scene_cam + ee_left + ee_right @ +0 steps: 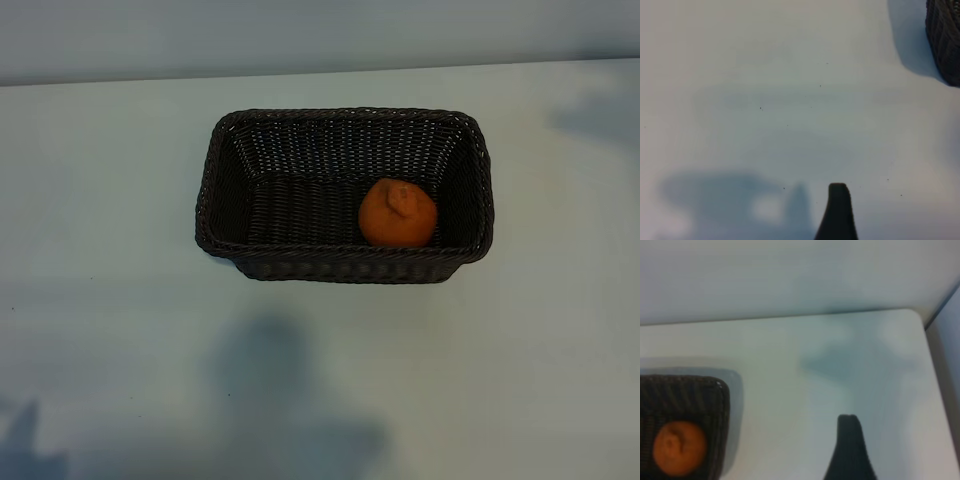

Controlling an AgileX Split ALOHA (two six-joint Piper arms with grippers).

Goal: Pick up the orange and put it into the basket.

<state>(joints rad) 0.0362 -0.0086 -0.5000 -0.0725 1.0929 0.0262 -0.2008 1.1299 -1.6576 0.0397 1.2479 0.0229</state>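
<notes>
The orange lies inside the dark woven basket, in its right half near the front wall, knob up. Neither arm shows in the exterior view; only their shadows fall on the table. In the right wrist view the orange sits in the basket, well off to the side of my right gripper. That gripper is open over bare table, with one dark finger showing and nothing held. My left gripper is open and empty too, one finger in view, with a corner of the basket farther off.
The basket stands mid-table on a pale tabletop. The table's far edge meets a wall. The right wrist view shows a rounded table corner beyond the gripper.
</notes>
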